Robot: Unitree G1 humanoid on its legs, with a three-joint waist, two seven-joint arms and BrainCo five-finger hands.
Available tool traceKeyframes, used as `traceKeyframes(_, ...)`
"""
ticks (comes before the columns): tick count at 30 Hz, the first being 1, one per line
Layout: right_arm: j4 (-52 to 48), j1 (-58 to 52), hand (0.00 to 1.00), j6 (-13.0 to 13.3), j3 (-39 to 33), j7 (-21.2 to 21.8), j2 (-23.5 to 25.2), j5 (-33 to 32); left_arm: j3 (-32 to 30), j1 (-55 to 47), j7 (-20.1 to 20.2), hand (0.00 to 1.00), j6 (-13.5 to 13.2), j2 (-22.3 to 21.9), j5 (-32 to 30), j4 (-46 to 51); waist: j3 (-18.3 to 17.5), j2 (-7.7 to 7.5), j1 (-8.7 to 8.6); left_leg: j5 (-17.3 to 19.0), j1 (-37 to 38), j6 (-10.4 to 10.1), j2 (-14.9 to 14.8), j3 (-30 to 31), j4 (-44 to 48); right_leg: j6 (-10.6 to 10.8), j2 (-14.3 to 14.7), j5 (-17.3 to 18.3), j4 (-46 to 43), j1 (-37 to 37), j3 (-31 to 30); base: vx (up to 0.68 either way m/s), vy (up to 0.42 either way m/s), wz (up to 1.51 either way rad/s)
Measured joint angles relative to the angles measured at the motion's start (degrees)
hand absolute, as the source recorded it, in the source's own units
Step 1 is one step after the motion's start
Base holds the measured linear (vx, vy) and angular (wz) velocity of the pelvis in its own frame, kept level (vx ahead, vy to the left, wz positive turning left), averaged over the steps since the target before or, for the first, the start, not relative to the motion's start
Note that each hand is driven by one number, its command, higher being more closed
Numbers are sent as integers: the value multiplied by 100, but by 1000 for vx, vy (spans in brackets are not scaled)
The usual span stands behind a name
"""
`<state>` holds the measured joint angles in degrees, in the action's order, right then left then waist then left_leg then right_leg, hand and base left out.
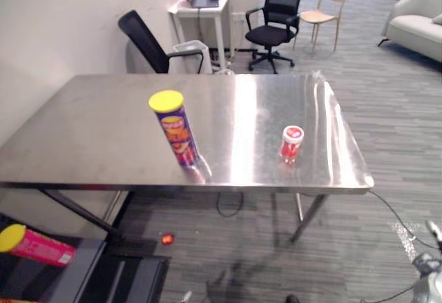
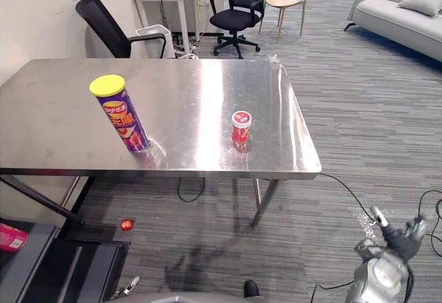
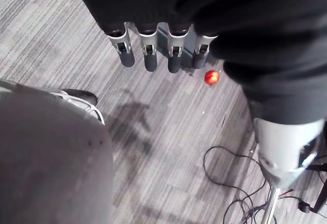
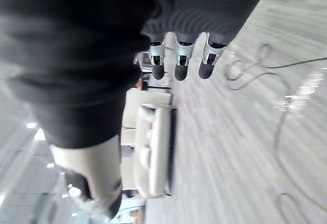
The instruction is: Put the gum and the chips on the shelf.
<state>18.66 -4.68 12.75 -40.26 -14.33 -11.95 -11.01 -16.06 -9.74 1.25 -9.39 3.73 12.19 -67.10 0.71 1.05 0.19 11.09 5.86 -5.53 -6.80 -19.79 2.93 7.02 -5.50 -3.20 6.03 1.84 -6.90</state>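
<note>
Tall purple chips tube [image 1: 176, 129], yellow-lidded, by front edge of steel table [image 1: 83, 144]: likely light, slick, take mid-body; left hand [image 3: 148, 50], right hand [image 4: 182, 60] fingers straight, empty.

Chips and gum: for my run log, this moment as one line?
chips: upright on table | gum: upright on table | left robot hand: open, empty | right robot hand: open, empty

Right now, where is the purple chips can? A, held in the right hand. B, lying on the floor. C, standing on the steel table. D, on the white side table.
C: the purple chips can stands on its base on the steel table, yellow lid up, with the red gum tub to its right.
</note>
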Motion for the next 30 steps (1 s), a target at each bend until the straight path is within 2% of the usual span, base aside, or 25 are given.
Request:
traceKeyframes(4, -920, -11, 0, 18, 457, 27, 19, 448, 44, -24, -18, 0, 0, -16, -1, 25, -32, 17, -4, -1, -82, -1, -12, -1, -4, 26, 13, -16, 1, 89, 1, -13, -43, -1)
traceKeyframes(9, -1587, -166, 0, 72, 1282, 596, 20, 664, 255, -81, -23, 0, -3, 24, -3, 157, -54, 64, 5, -4, -154, 2, -3, 10, -3, 67, 8, -41, 3, 138, 74, 1, -33, 1)
traceKeyframes(13, -1612, -241, 0, 159, 1615, 1049, -6, 644, 414, -82, -14, 0, -3, 70, -4, 178, -57, 55, 4, -8, -188, 8, 22, 25, 4, 93, -18, -58, 2, 163, 155, -5, -8, 0)
traceKeyframes(19, -1614, -243, 0, 176, 2238, 1430, -173, 580, 650, -78, -9, 0, -6, 131, -4, 224, -55, 51, -13, -14, -187, 18, 24, 185, 31, 93, -32, -58, 3, 90, 306, -21, -32, 8)
traceKeyframes(23, -1616, -193, 0, 182, 2612, 1485, -278, 556, 726, -81, -27, 0, -7, 147, -5, 270, -53, 37, 2, -38, -223, 37, 41, 310, 37, 93, -62, -58, 4, 73, 429, -49, -43, 15)
traceKeyframes(30, -1570, 182, 0, 181, 2859, 1360, -279, 552, 739, -74, -90, 0, -5, 161, -8, 281, -43, 22, 0, -92, -263, 56, 53, 512, 46, 93, -89, -59, 4, -27, 689, -19, -34, 15)
